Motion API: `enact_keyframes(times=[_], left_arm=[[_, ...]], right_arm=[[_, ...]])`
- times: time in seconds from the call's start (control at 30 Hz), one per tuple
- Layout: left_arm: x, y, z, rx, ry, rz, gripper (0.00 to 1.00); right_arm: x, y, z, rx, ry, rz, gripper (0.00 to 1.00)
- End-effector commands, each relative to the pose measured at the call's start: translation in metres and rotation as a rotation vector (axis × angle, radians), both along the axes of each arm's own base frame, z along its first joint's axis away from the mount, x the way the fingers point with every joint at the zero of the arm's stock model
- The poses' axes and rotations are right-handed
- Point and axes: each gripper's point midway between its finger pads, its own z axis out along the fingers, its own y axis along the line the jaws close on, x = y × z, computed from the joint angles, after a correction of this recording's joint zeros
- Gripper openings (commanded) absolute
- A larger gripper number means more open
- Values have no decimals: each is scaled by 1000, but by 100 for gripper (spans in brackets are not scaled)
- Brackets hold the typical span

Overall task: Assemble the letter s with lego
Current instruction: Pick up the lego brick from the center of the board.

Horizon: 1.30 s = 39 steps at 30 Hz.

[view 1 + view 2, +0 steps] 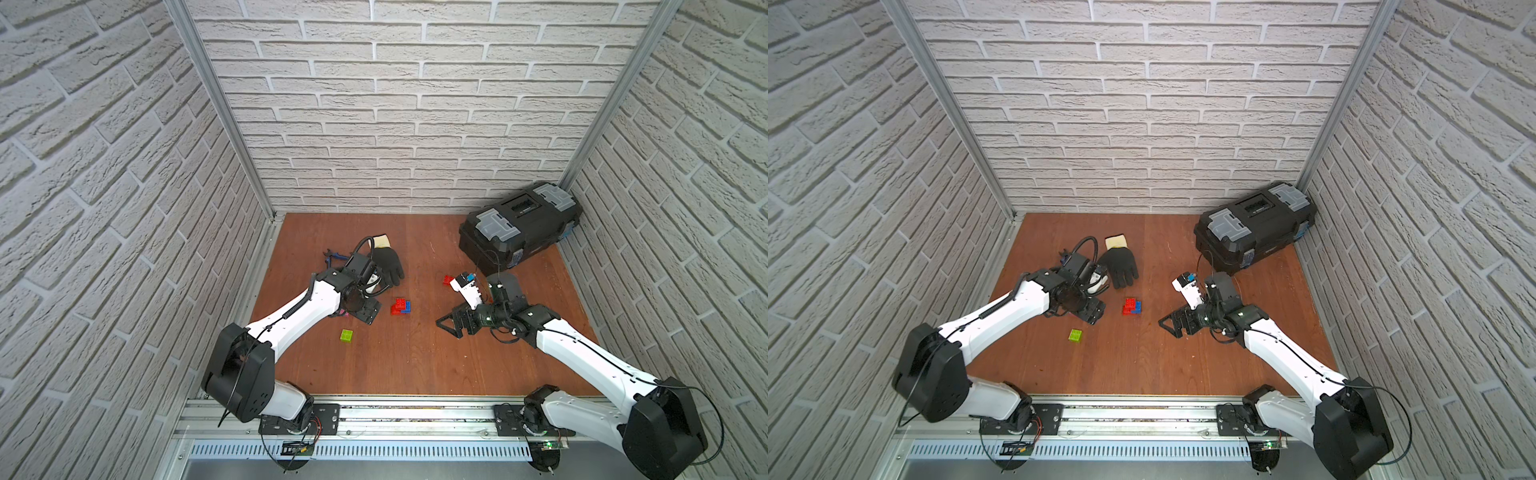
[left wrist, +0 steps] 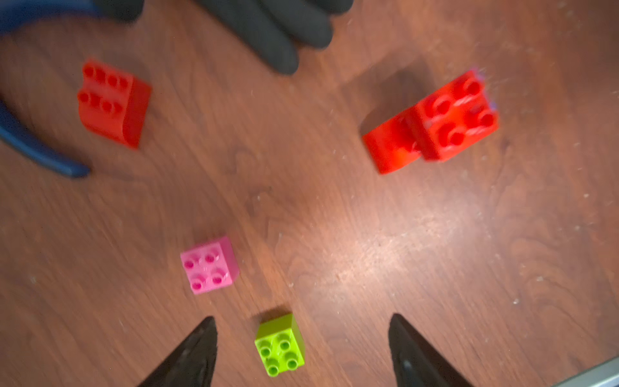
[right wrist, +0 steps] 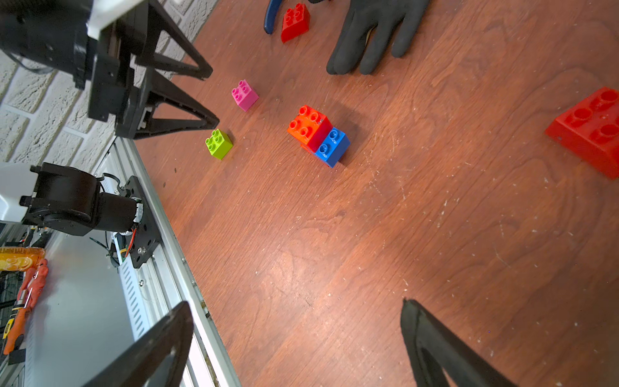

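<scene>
A lime green lego brick sits studs up on the wooden floor, between the spread fingertips of my left gripper, which is open and touches nothing. Close by are a pink brick, a lone red brick and a joined red and blue stack. In both top views the stack lies mid-floor between the arms and the green brick lies nearer the front. My right gripper hovers open and empty over bare floor, with another red brick beside it.
A black glove and blue-handled pliers lie behind the left gripper. A black toolbox fills the back right corner. Brick-patterned walls enclose three sides, and a metal rail runs along the front.
</scene>
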Motion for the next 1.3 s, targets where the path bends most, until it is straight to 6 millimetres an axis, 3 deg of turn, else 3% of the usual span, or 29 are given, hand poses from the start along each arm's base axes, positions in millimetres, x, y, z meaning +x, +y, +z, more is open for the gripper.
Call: enact_keyframes(times=[0.0,0.13,0.43,0.67,1.03,1.27], left_arm=[[-10,15,-7,1,10,145,80],[-23,26,-18,-4,19,218,79],[-29,37,-48,-2,53,351,74],[-31,45,-64,30,61,380,58],[-29,55,-67,72,55,409,55],[-32,53,-79,67,90,418,39]], right_arm=[[4,4,12,9,-31,-1,97],[4,2,11,-5,-30,-5,97],[5,-1,7,-32,-20,-15,97],[5,-4,4,-51,-15,-21,98],[7,-4,0,-59,-8,-23,98],[7,-4,-1,-60,-7,-24,98]])
